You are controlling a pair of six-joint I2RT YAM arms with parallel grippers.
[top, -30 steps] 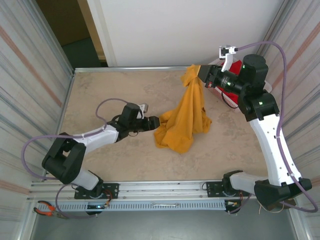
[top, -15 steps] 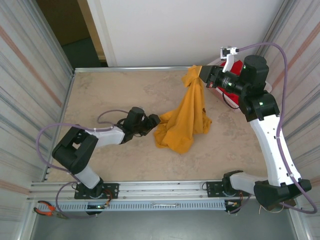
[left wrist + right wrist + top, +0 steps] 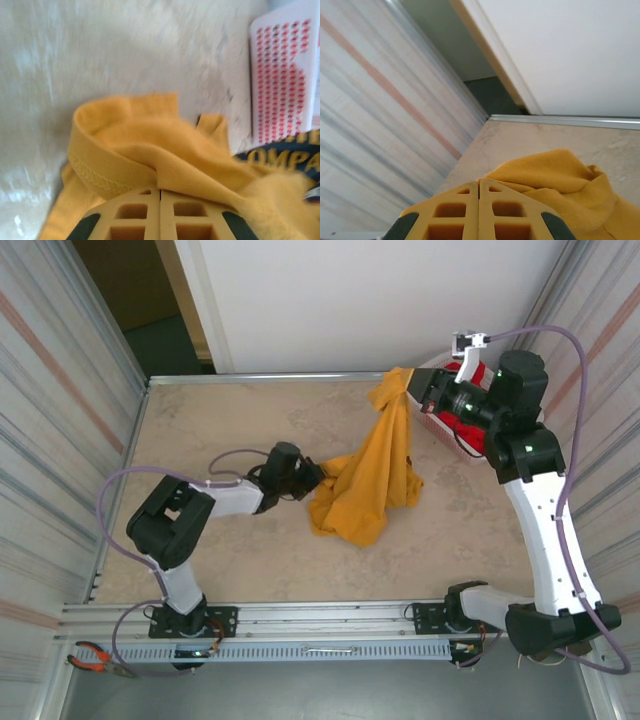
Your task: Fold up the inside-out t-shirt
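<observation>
Item: yellow t-shirt [image 3: 375, 475], one, unfolded, lying in a bunched drape on the table [image 3: 220, 420]. The upper end is raised off the surface and hangs from the right gripper [image 3: 412, 390]. The lower mass is heaped on the table below and to the left of that gripper, and its left edge touches the left gripper [image 3: 315, 478]. Right gripper: fingers pressed together, pinching a gathered wad of cloth that spills out just past the fingertips in the right wrist view. Left gripper: fingers pressed together low against the table, with a stitched hem fold right at the tips. Cloth looks caught between them, though the fold covers the pinch point itself. A dark blue print [image 3: 280, 157] shows to the right of the left gripper's fingers, with a white perforated bin [image 3: 282, 75] beyond it. A red garment [image 3: 470, 425] sits just beside the right gripper's wrist, apart from the work. Step in hand, by judgement: securing two holds so the shirt can be opened out; no fold made yet. Next move calls for opening both grippers, then closing them again to re-grasp the cloth. Pose: right arm reared high, forearm reaching toward the far right corner, wrist turned leftward. Left arm lies low, elbow bent near its base, forearm stretched rightward along the table.
</observation>
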